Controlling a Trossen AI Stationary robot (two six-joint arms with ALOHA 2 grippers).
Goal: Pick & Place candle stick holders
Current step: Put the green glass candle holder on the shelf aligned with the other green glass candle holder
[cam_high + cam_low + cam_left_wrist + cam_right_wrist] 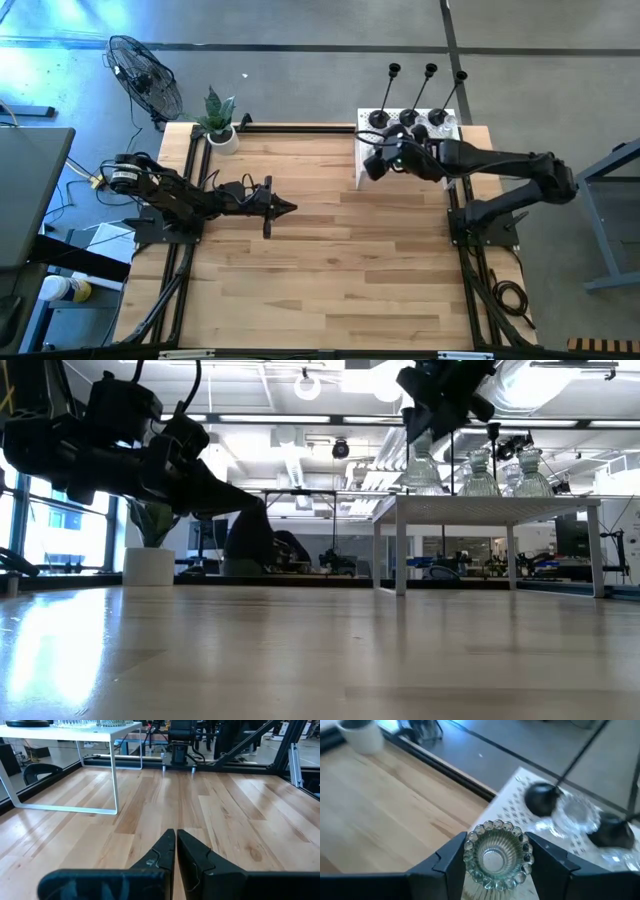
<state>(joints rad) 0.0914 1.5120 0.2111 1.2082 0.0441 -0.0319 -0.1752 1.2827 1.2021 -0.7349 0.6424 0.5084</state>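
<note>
My right gripper (372, 165) hovers at the left edge of the white perforated box (452, 120), shut on a squat ribbed glass candle stick holder (497, 854) with a pale green tint. Three black holders stand by their round bases (378, 120) (408, 118) (437, 118) on the box's far part, thin stems rising. In the low view, squat glass holders (480, 475) (530, 472) stand on the box top (500, 505). My left gripper (288, 208) waits shut and level over the table's left half, holding nothing. My right gripper pinches the glass holder by its beaded rim (470, 851) between its two fingers (451, 857), one on each opposite side. The fingers slant down from the table's right. The holder sits upright with its open cup up, over the box's left edge; its foot is hidden.
A green plant in a white pot (218, 122) stands at the table's far left corner. A fan (145, 75) is on the floor beyond it. Black rails (190, 250) run along the table's sides. Bare wood (340, 270) fills the middle and near part.
</note>
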